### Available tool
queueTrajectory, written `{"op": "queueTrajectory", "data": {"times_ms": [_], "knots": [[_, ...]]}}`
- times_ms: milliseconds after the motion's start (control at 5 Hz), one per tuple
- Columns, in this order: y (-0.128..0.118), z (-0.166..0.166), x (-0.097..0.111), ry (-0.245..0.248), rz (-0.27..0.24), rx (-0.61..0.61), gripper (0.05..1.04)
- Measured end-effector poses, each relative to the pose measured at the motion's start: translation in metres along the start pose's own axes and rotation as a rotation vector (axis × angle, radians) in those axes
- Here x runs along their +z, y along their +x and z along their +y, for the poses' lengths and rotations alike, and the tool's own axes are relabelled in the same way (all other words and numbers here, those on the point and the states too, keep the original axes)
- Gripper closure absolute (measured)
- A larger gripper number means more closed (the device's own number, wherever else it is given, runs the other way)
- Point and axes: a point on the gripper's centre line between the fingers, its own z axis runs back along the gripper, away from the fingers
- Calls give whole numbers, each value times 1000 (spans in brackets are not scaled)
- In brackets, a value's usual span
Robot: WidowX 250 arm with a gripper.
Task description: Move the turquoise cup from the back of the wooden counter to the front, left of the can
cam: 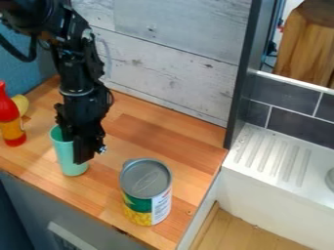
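Claw (pixel 85 154) hangs against or in front of the mint-green cup (pixel 70 165); cannot tell whether it is clenched, released or grasping. Cup stands upright near the front edge of the wooden table (pixel 147 136), between ketchup bottle (pixel 11 122) and corn can (pixel 147 193). Risk: off-centre sideways pressure could topple this narrow cup or nudge it over the edge.

A toy kitchen with wooden counter (pixel 185 140), ridged drainboard (pixel 273 157).
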Motion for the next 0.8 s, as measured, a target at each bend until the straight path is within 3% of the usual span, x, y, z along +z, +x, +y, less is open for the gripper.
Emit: {"op": "queueTrajectory", "data": {"times_ms": [200, 400, 600, 800], "knots": [[-9, -7, 7, -28, 24, 4, 409], [-33, 4, 62, -59, -133, 74, 123], [-50, 23, 103, -101, -174, 148, 73], [-25, 60, 141, -43, -216, 253, 79]]}}
